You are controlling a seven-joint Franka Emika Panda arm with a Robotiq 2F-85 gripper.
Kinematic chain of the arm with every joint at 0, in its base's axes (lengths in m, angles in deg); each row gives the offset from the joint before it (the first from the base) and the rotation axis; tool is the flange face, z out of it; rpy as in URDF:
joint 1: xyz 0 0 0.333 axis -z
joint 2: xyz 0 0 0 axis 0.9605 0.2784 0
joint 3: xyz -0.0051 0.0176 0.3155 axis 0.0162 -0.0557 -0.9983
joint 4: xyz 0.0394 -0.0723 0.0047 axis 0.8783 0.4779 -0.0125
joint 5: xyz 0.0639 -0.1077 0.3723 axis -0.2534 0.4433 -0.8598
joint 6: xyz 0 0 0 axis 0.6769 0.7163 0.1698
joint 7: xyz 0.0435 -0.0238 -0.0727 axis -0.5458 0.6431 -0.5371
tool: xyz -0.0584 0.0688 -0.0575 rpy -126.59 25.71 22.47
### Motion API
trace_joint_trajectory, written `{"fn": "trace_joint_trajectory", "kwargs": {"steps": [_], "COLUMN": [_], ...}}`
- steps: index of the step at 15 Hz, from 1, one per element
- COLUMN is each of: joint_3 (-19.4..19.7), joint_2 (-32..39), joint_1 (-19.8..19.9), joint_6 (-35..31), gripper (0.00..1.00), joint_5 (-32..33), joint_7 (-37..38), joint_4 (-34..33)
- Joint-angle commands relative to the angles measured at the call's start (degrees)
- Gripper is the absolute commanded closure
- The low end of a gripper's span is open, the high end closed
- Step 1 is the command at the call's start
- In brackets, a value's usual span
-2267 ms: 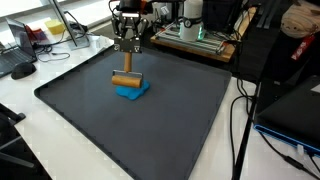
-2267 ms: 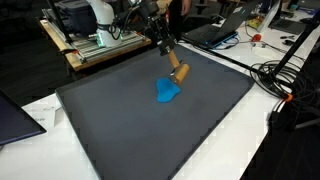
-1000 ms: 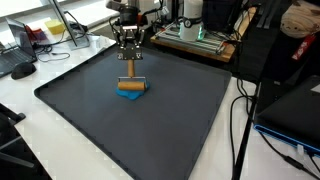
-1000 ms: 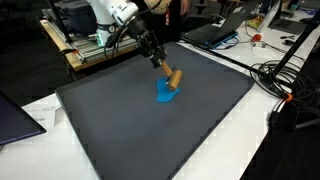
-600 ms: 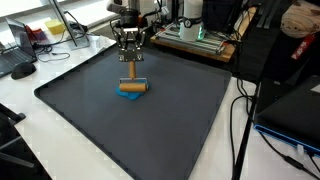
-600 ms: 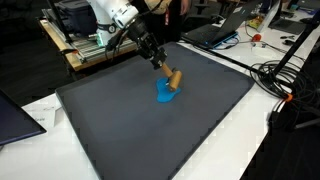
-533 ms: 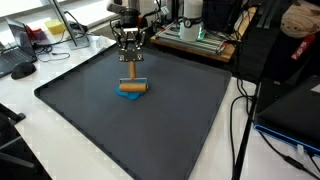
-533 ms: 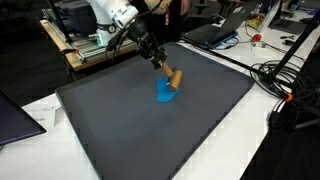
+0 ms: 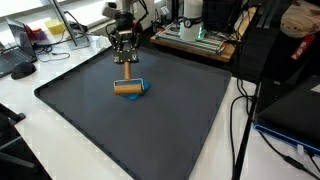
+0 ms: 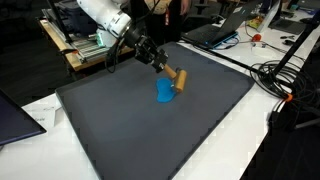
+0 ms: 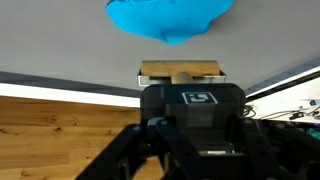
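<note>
- The Robotiq gripper, in the upper middle of an exterior view, has its fingers pressed together on the thin handle of a light-brown wooden roller. The handle is pinched, not loose.
- The roller hangs over the far half of the large dark-grey rubber mat. Its cylindrical head is at a bright-blue soft lump that lies on the mat.
- In an exterior view the head overlaps the lump's middle and left part. From the other side the head sits just up and right of the lump. Whether the two touch cannot be told.
- My judgement of the step: the roller is gripped and its head has been brought to the lump, so this is the working stage rather than the pick-up.
- The next move calls for keeping the head level and square to the mat, and for pressing down gently so the handle does not twist in the grip. The head must meet the lump's middle rather than its rim.
- The head's long axis runs left to right across the frame.
- The handle runs straight up the frame from the head to the gripper, crosswise to it like the stem of a T.
- In the wrist view the head shows as a pale horizontal bar at centre. The lump fills the top middle beyond it.
- The mat lies on a white table, at the lower left.
</note>
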Motion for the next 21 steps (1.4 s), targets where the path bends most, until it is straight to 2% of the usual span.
{"fn": "trace_joint_trajectory", "kwargs": {"steps": [1,5,10,16,21], "joint_3": [5.04,7.85,9.44,9.94,10.48], "joint_2": [4.04,8.59,12.67,15.41,12.81], "joint_1": [-1.34,-1.32,-1.16,-1.26,-1.99], "joint_6": [6.78,11.74,17.19,19.5,18.58], "gripper": [0.77,0.77,0.77,0.77,0.77], "joint_5": [-3.18,-2.85,-2.7,-2.99,-1.14], "joint_7": [-4.91,-6.47,-9.04,-10.78,-8.55], "joint_4": [-3.46,-5.85,-8.11,-9.81,-7.84]}}
